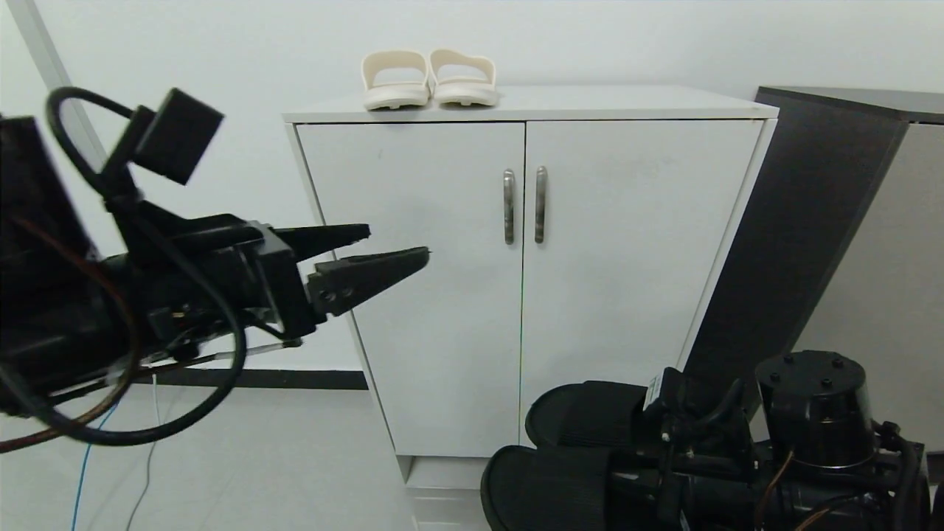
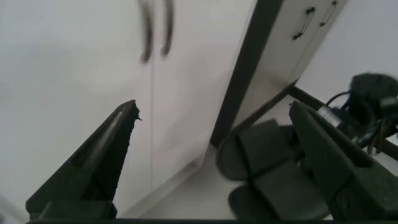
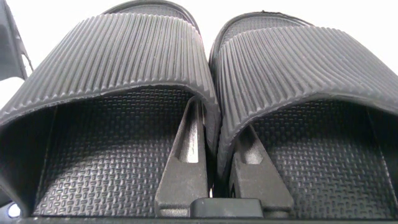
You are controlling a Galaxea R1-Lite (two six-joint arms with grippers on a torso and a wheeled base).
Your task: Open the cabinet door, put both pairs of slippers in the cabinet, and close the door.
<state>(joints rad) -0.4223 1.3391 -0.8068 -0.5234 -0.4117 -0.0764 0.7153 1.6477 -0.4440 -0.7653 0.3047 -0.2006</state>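
White cabinet (image 1: 442, 346) straight ahead, both doors shut. Two metal handles (image 1: 509, 206) sit side by side at the centre seam. Cream slippers (image 1: 394, 88) are a pair standing together on the cabinet top, toward its left end, heels facing me.

My left hand (image 1: 398, 242) is raised in front of the left door (image 1: 413, 169), about level with the lower ends of the handles and off to their left. It touches nothing. Its fingers are spread wide with nothing between them. In the left wrist view the same hand (image 2: 214, 111) frames the door seam and the handles, blurred.

My right hand (image 3: 217, 155) is low, in front of the bottom of the right door (image 1: 627, 258). It has the black slippers (image 1: 575, 420) pinched together: one finger (image 3: 186, 155) lies inside each slipper on the textured footbed, and the two inner side walls are clamped between them. Ribbed straps arch over the fingers. In the head view both slippers lie side by side, soles down, toes pointing left. Whether they touch the floor I cannot tell.

Second cabinet (image 1: 796, 236) with a dark side panel stands just right of the white one.
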